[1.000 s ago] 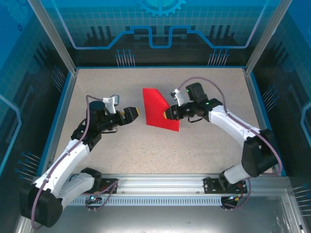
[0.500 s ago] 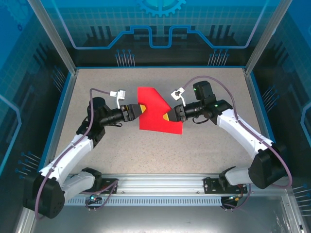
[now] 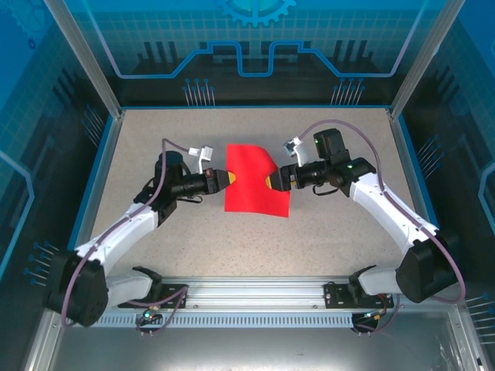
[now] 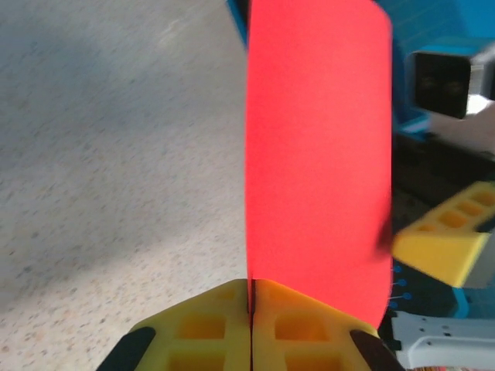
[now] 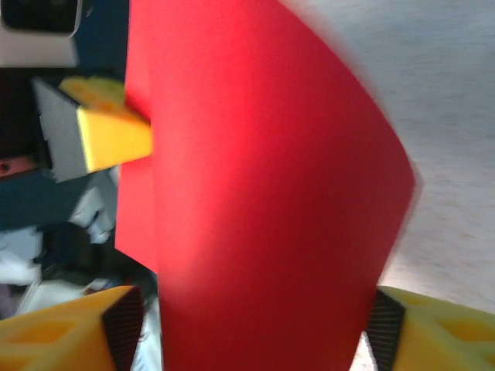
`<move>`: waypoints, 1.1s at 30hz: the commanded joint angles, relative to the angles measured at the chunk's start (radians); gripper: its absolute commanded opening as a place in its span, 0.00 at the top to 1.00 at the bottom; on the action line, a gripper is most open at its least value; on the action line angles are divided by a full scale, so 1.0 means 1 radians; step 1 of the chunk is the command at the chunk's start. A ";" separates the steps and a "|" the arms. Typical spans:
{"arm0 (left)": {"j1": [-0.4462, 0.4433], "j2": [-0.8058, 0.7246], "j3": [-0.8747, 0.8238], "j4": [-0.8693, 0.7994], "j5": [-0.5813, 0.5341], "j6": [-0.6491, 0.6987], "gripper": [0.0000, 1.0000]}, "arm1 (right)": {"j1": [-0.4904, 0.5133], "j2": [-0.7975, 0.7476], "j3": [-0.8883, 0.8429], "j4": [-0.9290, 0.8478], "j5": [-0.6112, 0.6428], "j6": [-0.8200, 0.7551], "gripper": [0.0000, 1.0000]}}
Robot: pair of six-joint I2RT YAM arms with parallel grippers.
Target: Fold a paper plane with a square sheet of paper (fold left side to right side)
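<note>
Left of the square sheet of paper, the left gripper pinches its left edge. Opposite, the right gripper gapes wide around the right edge.

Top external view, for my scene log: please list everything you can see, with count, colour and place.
sheet of paper: one, bright red, mid-table between the two grippers, slightly curved
table: one, speckled beige, inside a blue border
enclosure panels: blue, printed, around the table's far and side edges
rail: one, silver, along the near edge under the arm bases
left arm: one, white and black, reaching in from the near left
right arm: one, white and black, reaching in from the near right
left gripper: yellow fingers, shut on the paper's left edge
right gripper: yellow fingers, jaws open around the paper's right edge
</note>
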 commanded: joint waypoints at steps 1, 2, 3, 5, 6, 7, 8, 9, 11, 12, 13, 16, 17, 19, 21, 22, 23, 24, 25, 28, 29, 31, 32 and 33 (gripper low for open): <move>-0.008 0.112 0.041 -0.056 -0.055 0.034 0.97 | -0.020 -0.007 -0.033 -0.067 0.292 0.002 0.07; -0.008 0.140 0.047 -0.066 -0.079 0.038 0.98 | -0.022 0.003 -0.040 -0.072 0.339 0.006 0.05; -0.007 0.173 0.050 -0.075 -0.108 0.037 0.99 | -0.026 0.017 -0.047 -0.075 0.374 0.008 0.04; -0.007 0.227 0.052 -0.075 -0.141 0.039 0.99 | -0.031 0.045 -0.061 -0.063 0.393 0.015 0.04; -0.007 0.251 0.052 -0.068 -0.151 0.037 1.00 | -0.029 0.058 -0.069 -0.047 0.387 0.021 0.04; -0.007 0.278 0.053 -0.066 -0.154 0.037 1.00 | -0.030 0.074 -0.079 -0.024 0.368 0.033 0.04; -0.008 0.299 0.058 -0.068 -0.153 0.042 1.00 | -0.028 0.085 -0.092 0.002 0.347 0.045 0.07; -0.009 0.320 0.064 -0.075 -0.152 0.051 1.00 | -0.027 0.099 -0.106 0.035 0.319 0.063 0.13; -0.009 0.356 0.079 -0.104 -0.156 0.072 1.00 | -0.020 0.132 -0.125 0.095 0.273 0.097 0.26; -0.009 0.371 0.086 -0.118 -0.159 0.082 1.00 | -0.017 0.151 -0.134 0.122 0.258 0.118 0.36; -0.009 0.380 0.090 -0.130 -0.165 0.087 1.00 | -0.010 0.174 -0.137 0.143 0.244 0.134 0.44; -0.009 0.388 0.099 -0.164 -0.180 0.098 1.00 | 0.015 0.246 -0.140 0.192 0.221 0.163 0.66; -0.009 0.385 0.098 -0.168 -0.183 0.099 1.00 | 0.025 0.269 -0.135 0.198 0.221 0.165 0.70; -0.009 0.376 0.095 -0.178 -0.185 0.103 1.00 | 0.041 0.315 -0.126 0.211 0.227 0.169 0.76; -0.008 0.373 0.101 -0.189 -0.182 0.104 0.99 | 0.054 0.357 -0.117 0.219 0.234 0.168 0.79; -0.010 0.371 0.104 -0.191 -0.179 0.104 0.99 | 0.060 0.379 -0.112 0.220 0.238 0.169 0.79; -0.012 0.368 0.103 -0.192 -0.179 0.103 0.98 | 0.064 0.394 -0.108 0.221 0.239 0.169 0.80; -0.015 0.365 0.104 -0.193 -0.178 0.103 0.97 | 0.068 0.413 -0.104 0.221 0.243 0.171 0.81; -0.017 0.363 0.106 -0.194 -0.178 0.101 0.96 | 0.072 0.427 -0.102 0.221 0.247 0.173 0.81; -0.028 0.359 0.119 -0.192 -0.158 0.094 0.91 | 0.084 0.463 -0.096 0.212 0.263 0.173 0.81; -0.033 0.358 0.124 -0.193 -0.151 0.091 0.89 | 0.087 0.472 -0.092 0.204 0.272 0.170 0.81; -0.046 0.360 0.143 -0.193 -0.137 0.084 0.85 | 0.097 0.487 -0.086 0.181 0.305 0.160 0.81; -0.054 0.361 0.151 -0.192 -0.131 0.082 0.82 | 0.101 0.491 -0.086 0.174 0.317 0.155 0.81; -0.062 0.361 0.161 -0.188 -0.126 0.076 0.80 | 0.104 0.497 -0.085 0.165 0.329 0.151 0.82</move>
